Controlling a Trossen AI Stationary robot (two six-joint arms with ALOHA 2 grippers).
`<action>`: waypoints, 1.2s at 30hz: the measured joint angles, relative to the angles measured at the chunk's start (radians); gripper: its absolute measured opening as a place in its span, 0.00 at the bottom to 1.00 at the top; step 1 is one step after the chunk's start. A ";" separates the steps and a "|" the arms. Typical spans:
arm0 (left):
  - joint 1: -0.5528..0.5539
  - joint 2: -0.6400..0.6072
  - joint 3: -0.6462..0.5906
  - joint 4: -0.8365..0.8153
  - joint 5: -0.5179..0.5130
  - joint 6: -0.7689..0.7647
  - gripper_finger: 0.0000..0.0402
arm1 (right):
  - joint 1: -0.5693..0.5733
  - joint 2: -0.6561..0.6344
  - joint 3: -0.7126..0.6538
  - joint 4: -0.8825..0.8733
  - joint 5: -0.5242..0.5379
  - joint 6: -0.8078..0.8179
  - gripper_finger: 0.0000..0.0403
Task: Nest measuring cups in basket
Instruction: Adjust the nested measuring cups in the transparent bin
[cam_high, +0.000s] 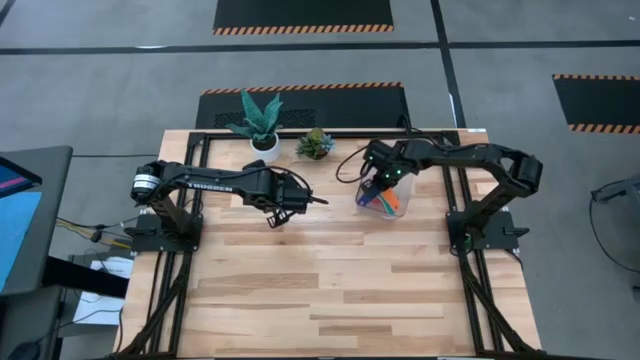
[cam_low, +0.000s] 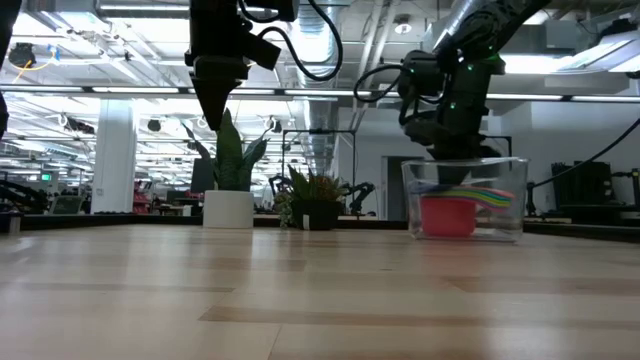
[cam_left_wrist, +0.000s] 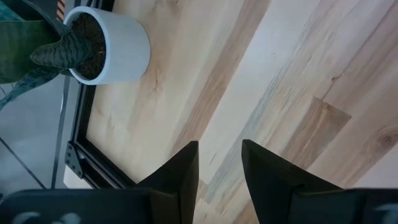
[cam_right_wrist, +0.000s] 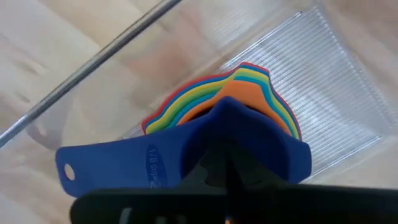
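Observation:
The clear basket stands just right of the table's centre, and its ribbed floor shows in the right wrist view. Inside it lies a nested stack of measuring cups, with red, blue, yellow, green and orange rims fanned out. A dark blue measuring cup is held above the stack. My right gripper reaches down into the basket and is shut on that cup. My left gripper hangs open above bare wood near the white pot, with nothing between its fingers. My right gripper comes from above, pointing steeply down, and meets the bowl of the dark blue cup. Its own fingers hide the exact spot and the kind of hold. The cup hangs about level above the orange cup, handle sticking out sideways.
Two potted plants stand at the far edge: a tall one in a white pot and a small dark one. The black table frame runs beside the white pot. Bare wood fills the table's middle and near half.

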 joint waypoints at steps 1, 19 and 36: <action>0.000 0.000 0.000 0.000 0.001 0.000 0.28 | -0.002 0.000 0.000 -0.002 0.004 -0.003 0.01; 0.000 0.000 0.000 0.003 0.002 -0.002 0.28 | -0.033 -0.133 -0.001 -0.035 0.074 -0.017 0.02; 0.000 0.000 0.000 0.029 -0.001 0.003 0.28 | 0.031 -0.129 0.000 0.106 0.038 -0.099 0.01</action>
